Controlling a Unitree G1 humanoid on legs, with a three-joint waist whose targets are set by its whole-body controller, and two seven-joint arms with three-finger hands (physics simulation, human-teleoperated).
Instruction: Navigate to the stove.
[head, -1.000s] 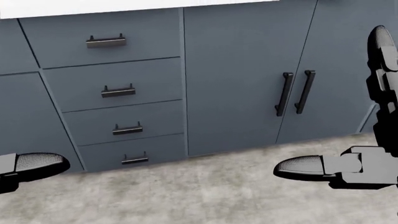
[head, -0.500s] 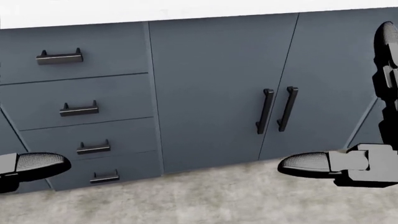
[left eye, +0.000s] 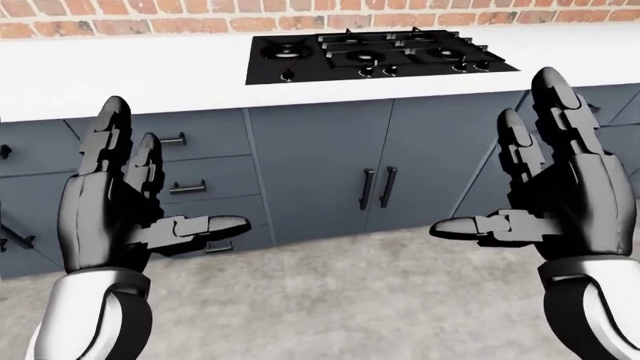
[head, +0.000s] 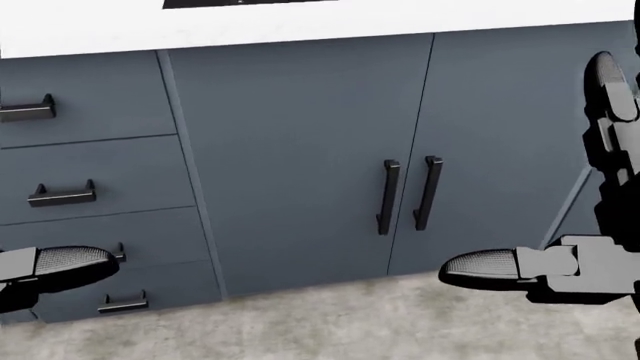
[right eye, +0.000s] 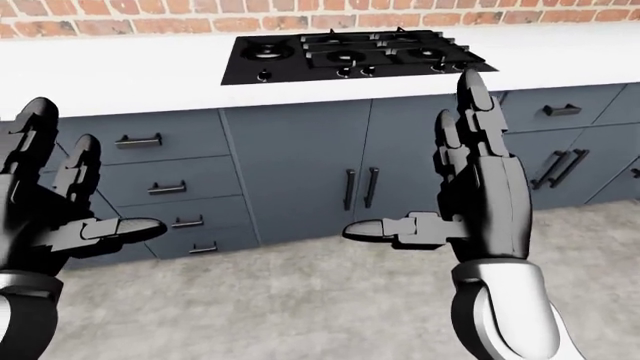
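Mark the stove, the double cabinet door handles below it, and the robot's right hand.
stove (left eye: 380, 52), left-eye view, on the black top among its burners.
door handles (left eye: 377, 187), left-eye view, between the two upright bars.
right hand (left eye: 575, 202), left-eye view, on the palm; fingers spread, holding nothing.

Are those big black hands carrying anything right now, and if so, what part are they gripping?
Nothing is held. The left hand and right hand are both raised with fingers spread open and empty, facing the stove.
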